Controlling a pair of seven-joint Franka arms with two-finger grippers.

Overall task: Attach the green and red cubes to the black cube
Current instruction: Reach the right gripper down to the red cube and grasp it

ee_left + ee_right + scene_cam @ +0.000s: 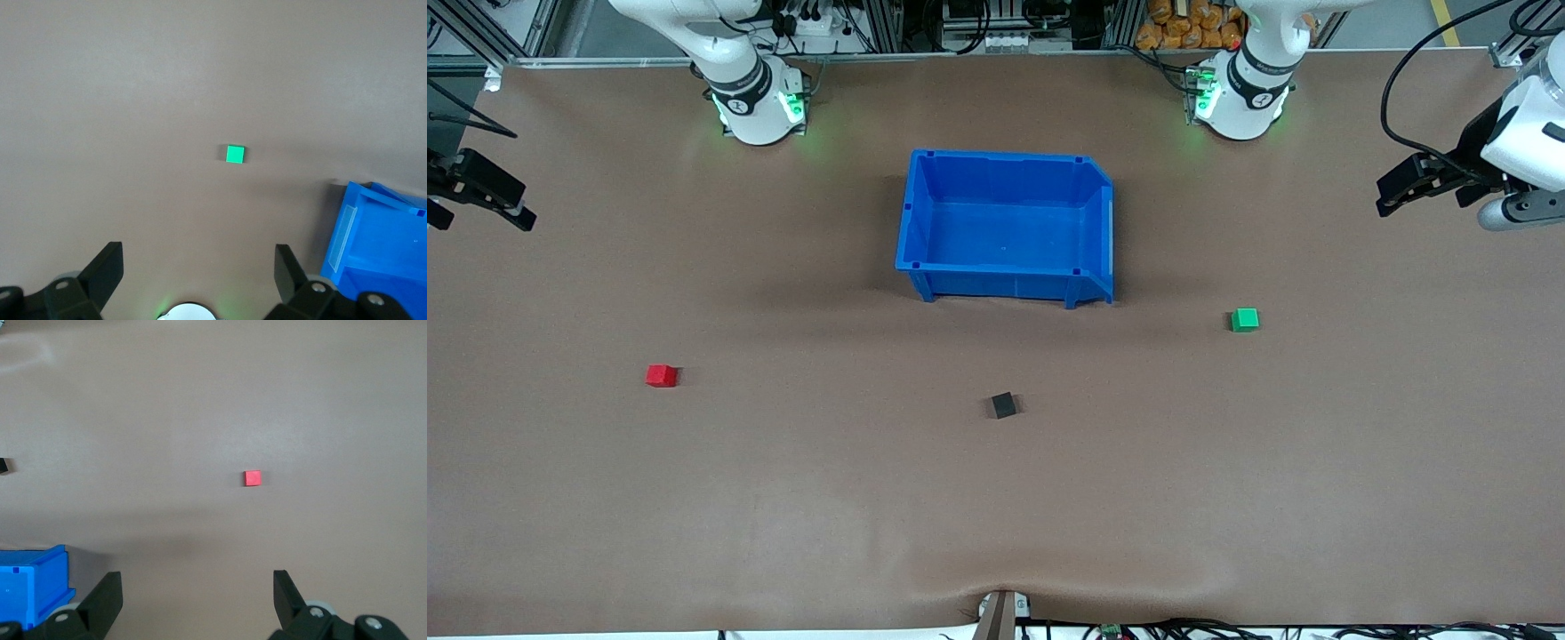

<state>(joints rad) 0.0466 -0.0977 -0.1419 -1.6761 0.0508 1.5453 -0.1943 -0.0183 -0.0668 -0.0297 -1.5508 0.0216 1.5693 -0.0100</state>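
The black cube (pixel 1003 405) sits on the brown table, nearer to the front camera than the blue bin (pixel 1005 227). The red cube (pixel 662 375) lies toward the right arm's end, the green cube (pixel 1244 320) toward the left arm's end. All three are apart. My left gripper (pixel 1394 194) is open and empty, held high over the left arm's end of the table. Its wrist view shows the green cube (pixel 235 154) well ahead of the open gripper (pixel 198 267). My right gripper (pixel 480 203) is open and empty, high over the right arm's end. Its wrist view shows the red cube (pixel 252 478) ahead of the open gripper (pixel 197 590).
The blue bin is empty and stands mid-table between the arm bases. Its corner shows in the left wrist view (pixel 373 240) and in the right wrist view (pixel 33 583). The black cube shows at the edge of the right wrist view (pixel 3 466).
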